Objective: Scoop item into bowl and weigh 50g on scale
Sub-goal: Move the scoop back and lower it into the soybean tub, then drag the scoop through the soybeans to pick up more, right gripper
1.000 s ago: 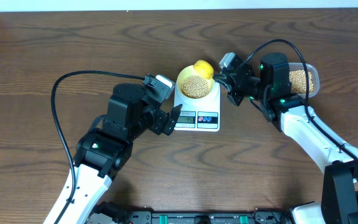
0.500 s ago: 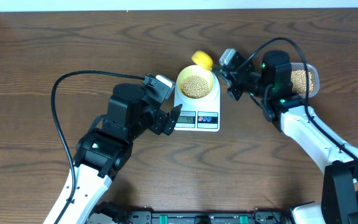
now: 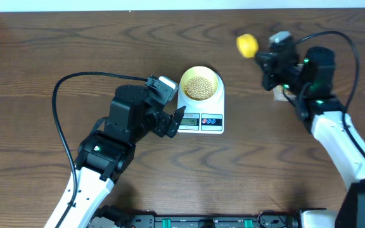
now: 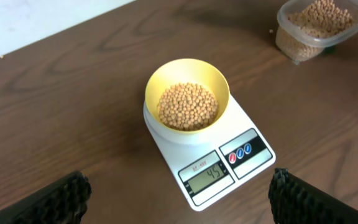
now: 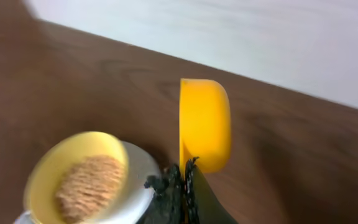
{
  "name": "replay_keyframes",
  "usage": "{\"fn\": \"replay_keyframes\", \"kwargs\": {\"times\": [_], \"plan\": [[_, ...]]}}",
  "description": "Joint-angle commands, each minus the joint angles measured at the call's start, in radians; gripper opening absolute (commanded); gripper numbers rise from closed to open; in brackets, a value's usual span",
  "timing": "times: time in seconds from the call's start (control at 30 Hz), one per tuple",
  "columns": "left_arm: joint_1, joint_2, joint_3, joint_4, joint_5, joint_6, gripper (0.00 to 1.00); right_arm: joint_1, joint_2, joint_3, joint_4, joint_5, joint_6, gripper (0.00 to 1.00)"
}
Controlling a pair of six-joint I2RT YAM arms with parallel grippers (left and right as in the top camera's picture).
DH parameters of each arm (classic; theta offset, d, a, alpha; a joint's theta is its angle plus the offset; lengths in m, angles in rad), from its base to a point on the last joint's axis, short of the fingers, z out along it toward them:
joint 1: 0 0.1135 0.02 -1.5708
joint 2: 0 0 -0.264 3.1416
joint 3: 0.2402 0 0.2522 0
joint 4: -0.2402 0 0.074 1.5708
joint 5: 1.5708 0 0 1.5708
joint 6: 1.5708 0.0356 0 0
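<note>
Overhead: right fingers (image 5: 174, 190) pinched on the yellow scoop (image 3: 246, 44), well away from the bowl (image 4: 219, 84) of soybeans (image 4: 187, 106), which sits on the scale (image 4: 166, 140) just ahead of the wide-open left fingers (image 4: 61, 199). Display (image 4: 209, 174) maybe reads 45; a heaped top-up would overshoot.

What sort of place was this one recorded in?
Probably a robot lab bench, not a kitchen: robot arms at a wood-grain table, with a digital kitchen scale, a bowl of beans and a clear tub.
</note>
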Motion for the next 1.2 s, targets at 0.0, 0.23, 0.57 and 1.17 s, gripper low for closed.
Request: {"fn": "replay_keyframes", "kwargs": {"times": [0.0, 0.23, 0.57, 1.17], "plan": [[0.003, -0.005, -0.004, 0.0, -0.013, -0.006, 0.94, -0.037, -0.057, 0.006, -0.049, 0.132, 0.018, 0.01], [0.003, -0.005, -0.004, 0.0, -0.013, -0.006, 0.94, -0.068, -0.121, 0.006, -0.195, 0.345, -0.024, 0.01], [0.003, -0.005, -0.004, 0.0, -0.013, -0.006, 0.94, -0.069, -0.129, 0.006, -0.418, 0.574, -0.046, 0.01], [0.003, -0.005, -0.004, 0.0, -0.013, -0.006, 0.94, -0.069, -0.023, 0.005, -0.528, 0.573, -0.037, 0.01]]}}
